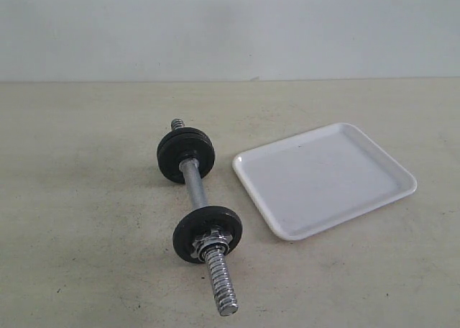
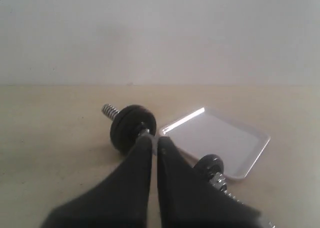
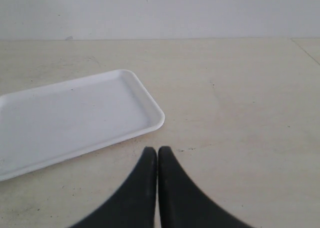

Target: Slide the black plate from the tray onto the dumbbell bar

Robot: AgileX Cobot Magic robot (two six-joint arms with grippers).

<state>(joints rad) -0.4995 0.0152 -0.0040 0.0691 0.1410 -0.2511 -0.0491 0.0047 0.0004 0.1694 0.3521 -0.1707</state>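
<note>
Black and threaded onto the near end of the dumbbell bar (image 1: 194, 178), the black plate (image 1: 208, 234) stands upright against a chrome nut (image 1: 213, 239), with two more black discs (image 1: 185, 155) pressed together at the far end. The bar lies on the beige table (image 1: 86, 234), just beside the white tray (image 1: 323, 180). Only the exterior view shows the whole bar, and neither arm. In the left wrist view, the left gripper (image 2: 155, 140) has its fingers nearly touching around nothing and covers the bar's middle. The right wrist view shows the right gripper (image 3: 158, 150) pinched closed above the table near the tray (image 3: 75, 118), with no bar in sight.
</note>
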